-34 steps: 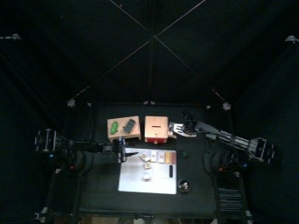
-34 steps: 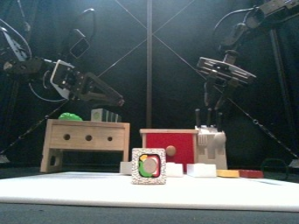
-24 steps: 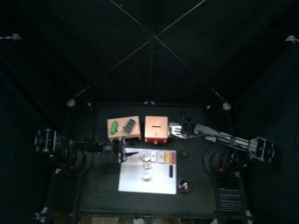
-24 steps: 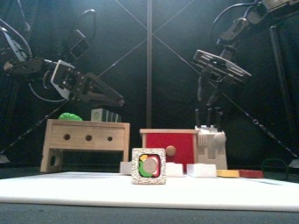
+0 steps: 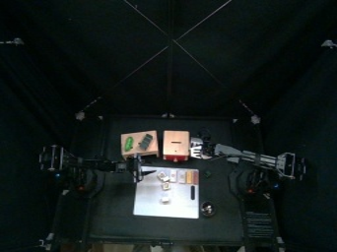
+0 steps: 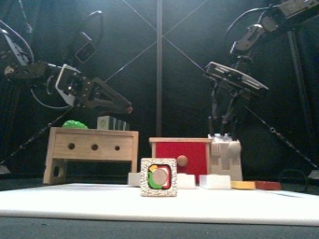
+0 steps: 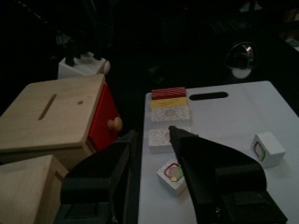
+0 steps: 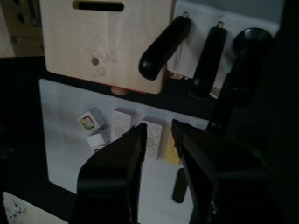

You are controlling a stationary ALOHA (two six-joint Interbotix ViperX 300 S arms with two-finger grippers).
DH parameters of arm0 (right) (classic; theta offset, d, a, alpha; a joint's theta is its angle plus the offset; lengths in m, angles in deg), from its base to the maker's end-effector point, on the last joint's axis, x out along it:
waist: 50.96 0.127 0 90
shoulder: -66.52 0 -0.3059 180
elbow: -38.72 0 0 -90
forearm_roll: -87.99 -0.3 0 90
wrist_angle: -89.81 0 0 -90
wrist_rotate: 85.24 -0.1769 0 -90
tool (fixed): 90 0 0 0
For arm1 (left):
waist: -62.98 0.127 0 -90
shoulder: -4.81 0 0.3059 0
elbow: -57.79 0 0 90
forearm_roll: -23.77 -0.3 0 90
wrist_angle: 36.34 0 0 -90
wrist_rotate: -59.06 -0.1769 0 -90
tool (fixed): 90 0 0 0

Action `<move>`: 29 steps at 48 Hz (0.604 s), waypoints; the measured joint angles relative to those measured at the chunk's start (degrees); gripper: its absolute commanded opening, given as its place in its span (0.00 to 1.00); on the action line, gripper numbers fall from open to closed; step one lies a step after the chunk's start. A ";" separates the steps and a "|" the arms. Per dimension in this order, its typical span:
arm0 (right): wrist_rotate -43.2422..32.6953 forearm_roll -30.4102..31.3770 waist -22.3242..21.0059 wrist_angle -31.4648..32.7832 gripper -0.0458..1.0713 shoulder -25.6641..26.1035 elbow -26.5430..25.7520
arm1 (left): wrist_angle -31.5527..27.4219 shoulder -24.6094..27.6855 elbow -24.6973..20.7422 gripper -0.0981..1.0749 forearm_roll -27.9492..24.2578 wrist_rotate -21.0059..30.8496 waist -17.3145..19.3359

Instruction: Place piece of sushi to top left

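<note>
Square sushi piece [image 6: 159, 177] stands upright on smooth white board [image 6: 75, 203].

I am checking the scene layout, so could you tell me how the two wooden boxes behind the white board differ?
The plain wooden box is pale all over, with three round holes in its front; the red-fronted box has a red face with one knob. The plain box carries something green on top; the red-fronted one does not. Both stand upright, side by side.
</note>
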 measured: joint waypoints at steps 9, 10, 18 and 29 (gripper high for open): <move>0.00 1.41 -0.09 1.85 0.67 0.00 0.53 | 0.00 0.00 0.09 0.74 0.18 -0.09 0.00; 0.00 1.58 -0.09 2.11 0.67 0.00 0.53 | 0.00 0.09 0.00 0.74 0.18 -0.09 0.00; 0.00 2.46 -0.26 2.99 0.67 0.00 0.53 | 0.00 0.09 0.00 0.74 0.18 -0.09 0.00; 0.00 3.16 -1.32 4.39 0.67 0.70 1.23 | 0.00 0.09 0.00 0.74 0.18 -0.09 0.18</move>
